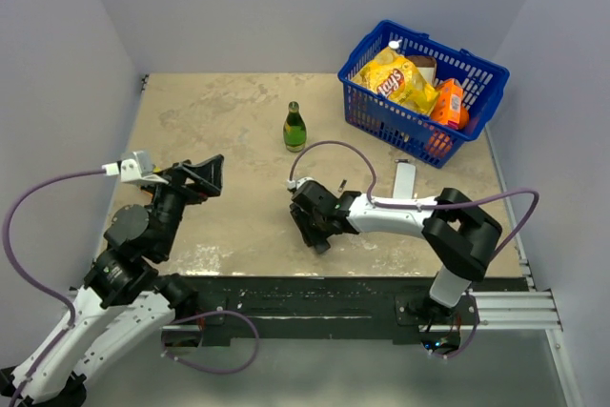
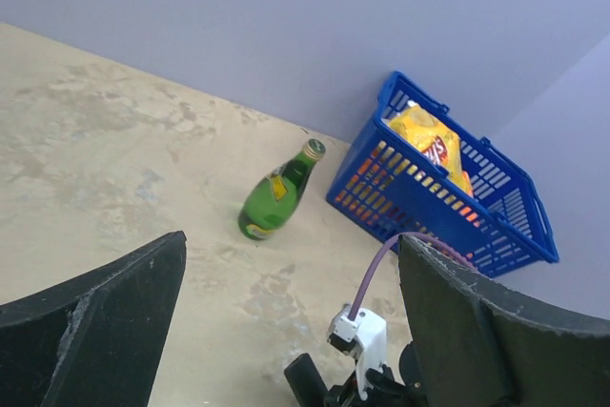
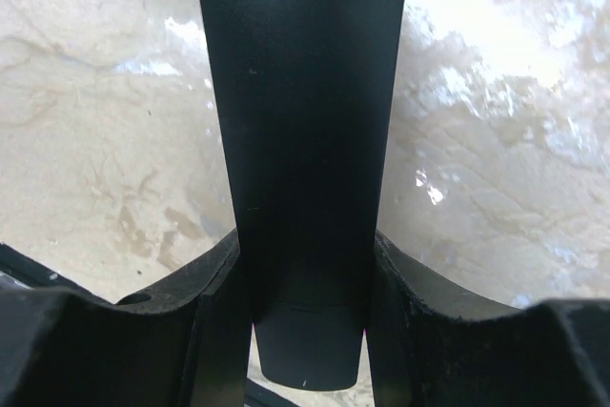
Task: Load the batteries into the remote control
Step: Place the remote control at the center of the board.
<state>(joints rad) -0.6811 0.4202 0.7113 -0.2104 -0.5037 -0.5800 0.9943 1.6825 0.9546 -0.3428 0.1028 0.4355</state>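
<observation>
The remote control [image 3: 300, 140] is a slim black bar running straight away from the right wrist camera, low over the beige table. My right gripper [image 3: 305, 274] is shut on its near end, one finger pressed against each long side. In the top view this gripper [image 1: 313, 224] sits at the middle of the table. My left gripper [image 1: 202, 176] hangs raised at the left, open and holding nothing. In the left wrist view its fingers [image 2: 294, 245] stand wide apart, framing the green bottle. The batteries lie on the table behind my right gripper.
A green bottle [image 1: 294, 128] stands behind the middle of the table, also in the left wrist view [image 2: 276, 195]. A blue basket [image 1: 381, 116] with snack packs sits at the back right. A flat white device [image 1: 404, 178] lies in front of it.
</observation>
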